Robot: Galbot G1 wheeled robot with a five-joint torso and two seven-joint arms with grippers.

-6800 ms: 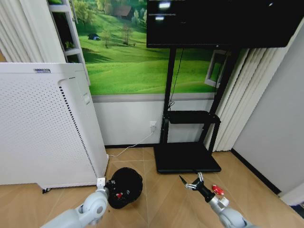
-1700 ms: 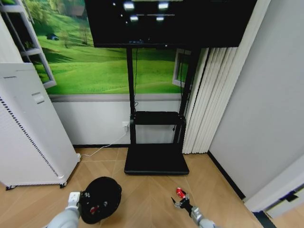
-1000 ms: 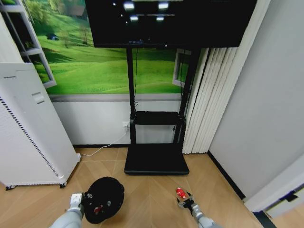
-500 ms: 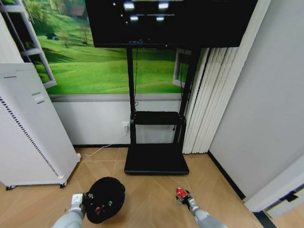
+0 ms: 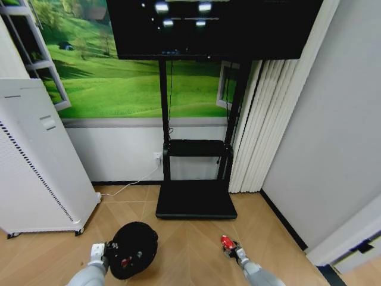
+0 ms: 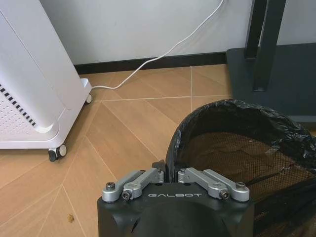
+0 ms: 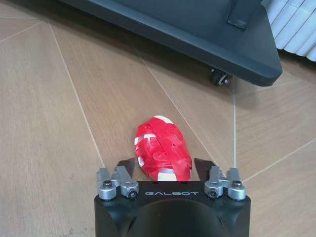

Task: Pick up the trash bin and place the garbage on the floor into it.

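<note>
- Since the earliest picture our whole head view has swung: the TV stand base [image 5: 196, 199] now sits at lower centre, the white appliance [image 5: 30, 161] at the left edge.
- The trash bin [image 5: 132, 250], pinched at its rim by our left gripper [image 5: 106, 253], has edged slightly rightward in the lower left of the frame.
- Our right gripper [image 5: 233, 249] has moved down toward the floor, closing in around the red-and-white wrapper [image 5: 227, 242].
</note>
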